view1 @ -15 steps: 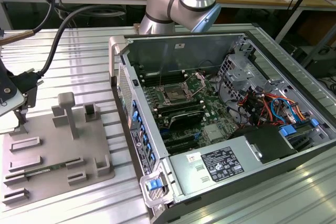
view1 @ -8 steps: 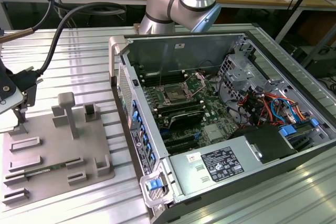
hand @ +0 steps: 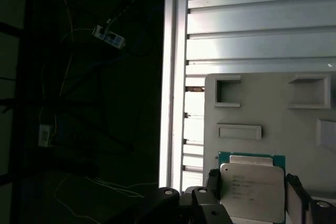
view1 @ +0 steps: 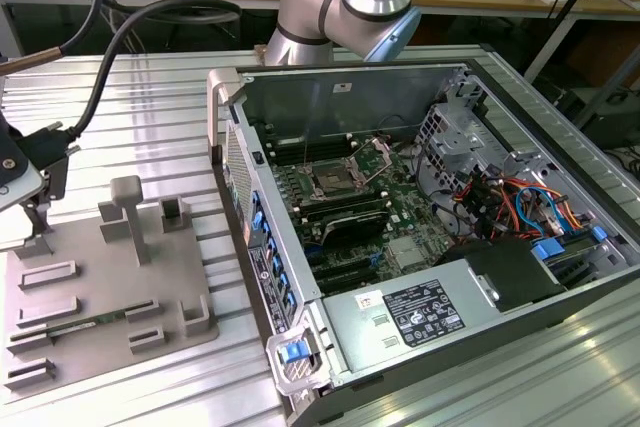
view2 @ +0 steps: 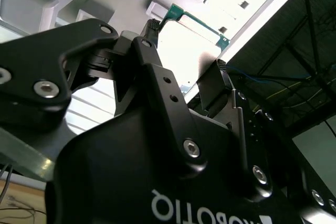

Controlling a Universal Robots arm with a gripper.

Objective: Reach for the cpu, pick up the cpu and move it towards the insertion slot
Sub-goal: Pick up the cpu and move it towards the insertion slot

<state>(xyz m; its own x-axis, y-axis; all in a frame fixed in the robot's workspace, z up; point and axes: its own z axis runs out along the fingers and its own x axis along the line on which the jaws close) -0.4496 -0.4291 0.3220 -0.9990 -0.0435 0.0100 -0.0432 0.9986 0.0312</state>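
The cpu (hand: 252, 192), a flat silvery square with a green edge, sits between the two black fingers of my gripper (hand: 253, 181). The fingers press on its opposite sides, and it hangs a little above the grey plastic tray (hand: 273, 108). In the second wrist view the cpu (view2: 191, 35) shows bright between the fingertips (view2: 152, 38) of the gripper (view2: 184, 51). In the exterior view my gripper (view1: 35, 212) is at the far left, over the tray's (view1: 110, 297) back corner. The insertion slot (view1: 330, 184), a metal-framed socket, lies inside the open computer case, near the exterior view's middle.
The open computer case (view1: 430, 247) has upright walls, cables and a drive cage around the motherboard. Raised blocks (view1: 128, 212) stand on the tray. A thick black cable (view1: 110, 57) hangs over the ribbed aluminium table (view1: 150, 117). The table edge (hand: 176, 77) runs close beside the tray.
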